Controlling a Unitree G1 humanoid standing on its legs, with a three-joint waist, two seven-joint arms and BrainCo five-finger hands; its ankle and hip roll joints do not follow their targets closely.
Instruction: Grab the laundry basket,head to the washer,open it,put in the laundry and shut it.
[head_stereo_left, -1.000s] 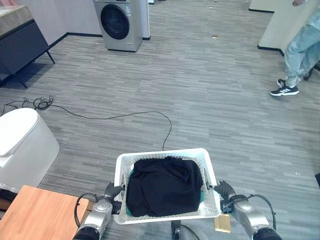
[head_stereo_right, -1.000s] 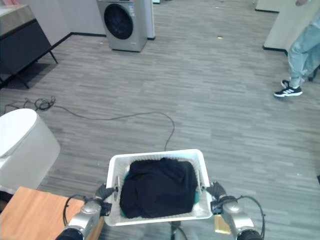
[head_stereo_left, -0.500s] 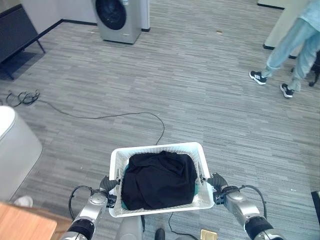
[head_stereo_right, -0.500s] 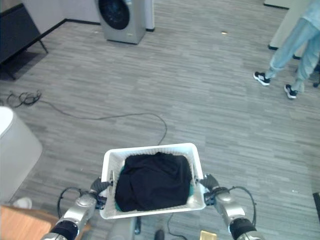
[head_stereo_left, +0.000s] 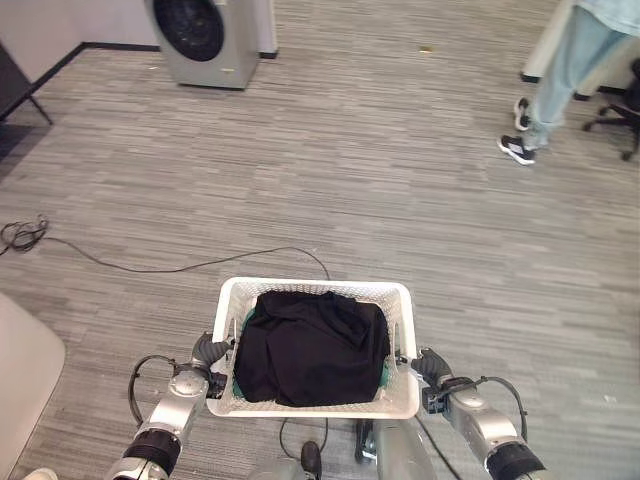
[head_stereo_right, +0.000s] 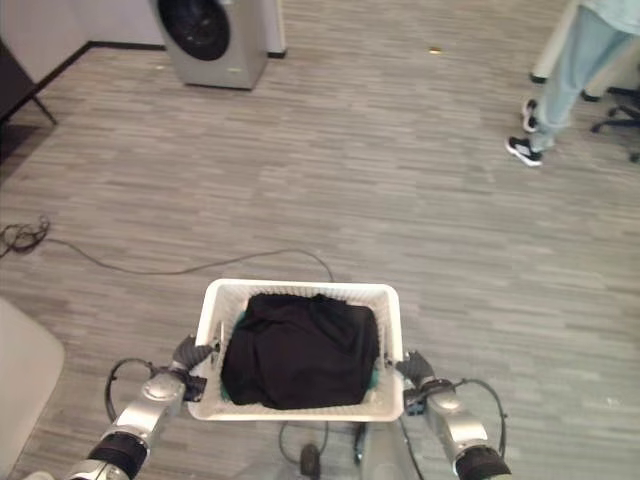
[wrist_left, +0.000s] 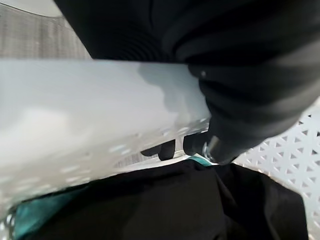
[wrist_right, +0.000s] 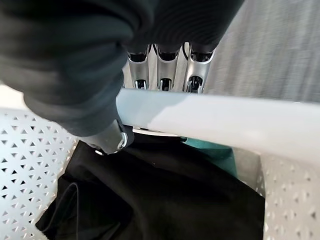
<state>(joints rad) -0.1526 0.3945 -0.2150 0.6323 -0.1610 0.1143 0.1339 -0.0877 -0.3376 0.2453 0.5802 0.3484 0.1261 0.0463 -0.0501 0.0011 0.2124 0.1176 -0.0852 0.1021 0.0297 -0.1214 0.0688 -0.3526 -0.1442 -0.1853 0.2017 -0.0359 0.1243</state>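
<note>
One white laundry basket of black laundry, left hand and right hand clamped on its rims, teal cloth in wrist views, one washer far left

My left hand and right hand sat low in frame, fingers curled over the basket rim on either side.

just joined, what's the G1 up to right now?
It carries a white perforated plastic laundry basket in front of it, left hand and right hand each curled round a side rim. A black garment over something teal fills the basket. The grey front-loading washer stands ahead, door shut. A person stands far right, and a black cable crosses the floor.
</note>
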